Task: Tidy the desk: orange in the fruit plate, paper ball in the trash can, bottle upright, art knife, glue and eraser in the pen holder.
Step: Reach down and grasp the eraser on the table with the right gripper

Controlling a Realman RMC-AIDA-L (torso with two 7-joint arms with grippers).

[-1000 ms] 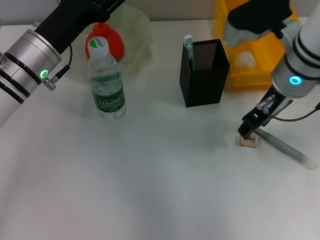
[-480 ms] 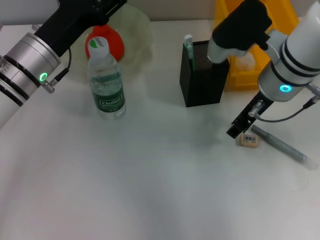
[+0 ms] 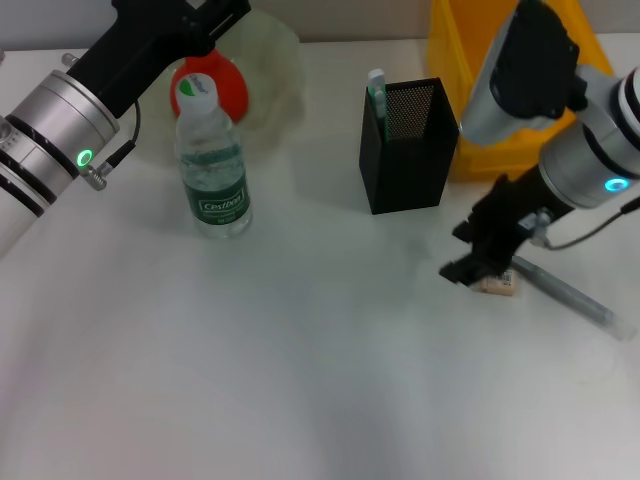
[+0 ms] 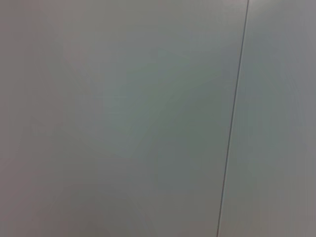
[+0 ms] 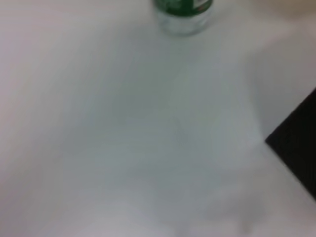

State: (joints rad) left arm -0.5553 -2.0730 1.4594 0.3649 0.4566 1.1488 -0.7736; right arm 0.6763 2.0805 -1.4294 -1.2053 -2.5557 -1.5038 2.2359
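- Head view: the right tool (image 3: 478, 262) hung low over the desk (image 3: 300, 380) near its right edge, just beside the eraser (image 3: 497, 284). Its fingers were partly open. The eraser lay flat on the desk, partly under the tool, its long axis roughly along the desk's width. Just to its right lay a grey pen-like stick (image 3: 570, 295), probably the art knife, slanting toward the desk's front right corner.
- Head view, step in hand: judged as the eraser pick-up. The next move would call for closing on the eraser's short sides, lifting, then carrying it to the pen holder (image 3: 408, 150), which stood upright near the far edge, right of centre, with a green-and-white stick (image 3: 377, 95) already in it.
- Head view, the rest: the bottle (image 3: 212, 165) stood upright at far left, cap up. The orange (image 3: 228, 85) sat in the fruit plate (image 3: 275, 60) behind it. The trash can (image 3: 460, 90) stood at the far right corner. The left tool was not visible; its arm reached over the far left corner.
- Left wrist view: only a blank pale surface with one thin dark line.
- Right wrist view: bare desk, the bottle's base (image 5: 183, 15) and a corner of the pen holder (image 5: 296, 153); no fingers in view.
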